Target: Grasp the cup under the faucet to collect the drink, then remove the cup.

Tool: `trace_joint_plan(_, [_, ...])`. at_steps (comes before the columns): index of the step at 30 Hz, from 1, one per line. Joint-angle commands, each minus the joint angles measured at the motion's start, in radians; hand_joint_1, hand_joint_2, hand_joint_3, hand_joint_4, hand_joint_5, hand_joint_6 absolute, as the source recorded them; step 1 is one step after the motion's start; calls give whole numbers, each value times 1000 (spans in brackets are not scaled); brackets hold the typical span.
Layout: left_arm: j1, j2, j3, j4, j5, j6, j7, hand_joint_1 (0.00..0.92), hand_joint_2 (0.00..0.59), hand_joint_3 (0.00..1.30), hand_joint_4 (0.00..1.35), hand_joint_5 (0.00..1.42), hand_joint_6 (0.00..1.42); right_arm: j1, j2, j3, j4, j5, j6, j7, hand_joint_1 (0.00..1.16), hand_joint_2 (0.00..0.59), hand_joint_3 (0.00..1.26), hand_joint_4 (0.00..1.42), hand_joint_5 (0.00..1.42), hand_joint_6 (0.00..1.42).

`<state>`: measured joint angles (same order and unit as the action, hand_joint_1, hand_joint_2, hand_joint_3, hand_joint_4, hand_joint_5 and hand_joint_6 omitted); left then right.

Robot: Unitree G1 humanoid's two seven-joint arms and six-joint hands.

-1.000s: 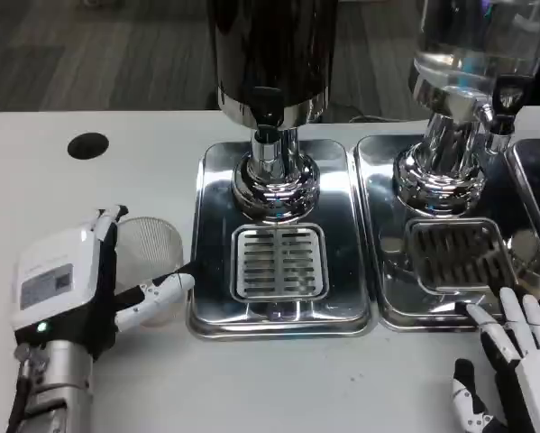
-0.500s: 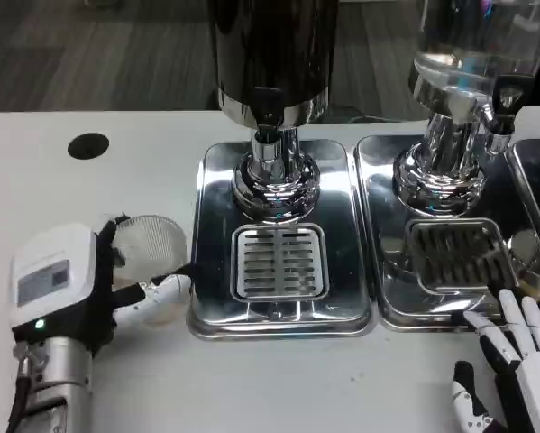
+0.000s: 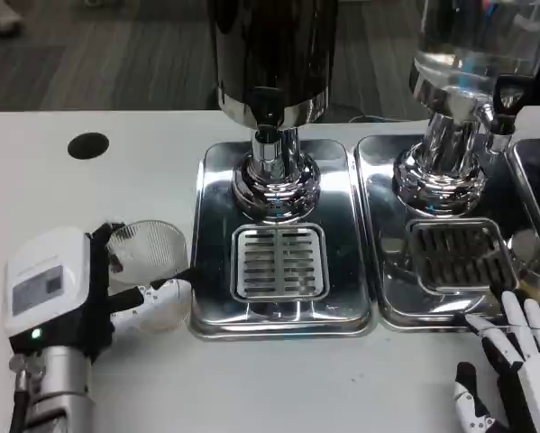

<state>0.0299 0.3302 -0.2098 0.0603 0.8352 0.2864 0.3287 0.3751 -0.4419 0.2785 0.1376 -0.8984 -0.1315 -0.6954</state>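
Left hand holding the cup beside the drip tray
Right hand [image 3: 513,361] rests open at the near right; left hand [image 3: 80,289] grips the clear cup [image 3: 148,262] on the tabletop [image 3: 89,189], left of the faucet [image 3: 268,135] and its tray [image 3: 279,262]

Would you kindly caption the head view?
Left hand holds a clear cup beside the dispenser's drip tray.

A drinks counter: steel dispensers [image 3: 271,108] over drip trays [image 3: 279,262].
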Motion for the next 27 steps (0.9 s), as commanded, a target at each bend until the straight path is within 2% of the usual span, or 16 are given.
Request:
trace_joint_plan(1, [16,-8,6,-58,6,-7,22,505,40,700,743,966,1299,2,-2,-7,3,4,-8,-11,286,537,276,0,0,17])
trace_joint_plan(12, [17,-16,-11,-105,57,7,53,484,41,702,744,966,1281,6,3,-6,4,7,-12,-15,286,537,276,0,0,17])
trace_joint_plan(27, [-22,-65,-62,-87,102,-11,109,438,52,689,728,955,1260,4,1,-15,14,18,-25,-20,286,537,273,0,0,17])
